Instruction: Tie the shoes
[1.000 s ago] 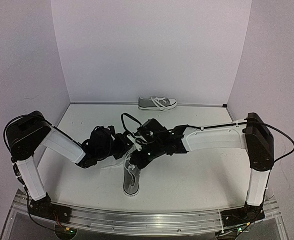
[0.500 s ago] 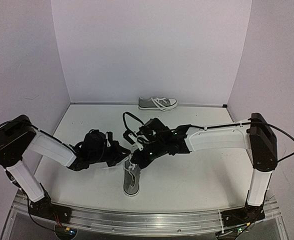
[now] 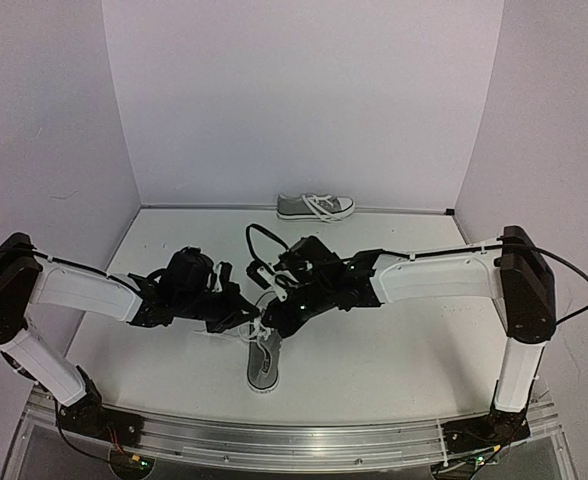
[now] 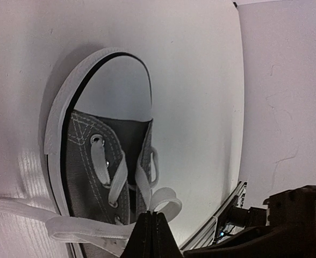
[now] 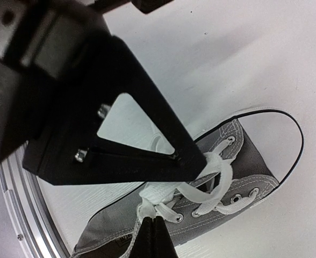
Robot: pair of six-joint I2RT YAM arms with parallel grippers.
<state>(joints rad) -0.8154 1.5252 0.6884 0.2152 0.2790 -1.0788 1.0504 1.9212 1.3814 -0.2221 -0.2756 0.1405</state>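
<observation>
Both jaws pinch shut on white laces point(image 4: 88, 230) of the grey canvas white-soled sneaker point(image 3: 262, 368) at worktop point(image 3: 404, 360) 6 o'clock, so pull evenly toward 9 and 3 o'clock, keeping tension; matching sneaker point(image 3: 316, 207) sits at 12.

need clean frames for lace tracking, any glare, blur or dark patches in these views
Top external: soft even light, sharp, though dark arms cover part of the near shoe. Left wrist: the table glares white beside the lace. Right wrist: the left gripper looms as an underexposed black mass; that shoe behind it is sharp.
</observation>
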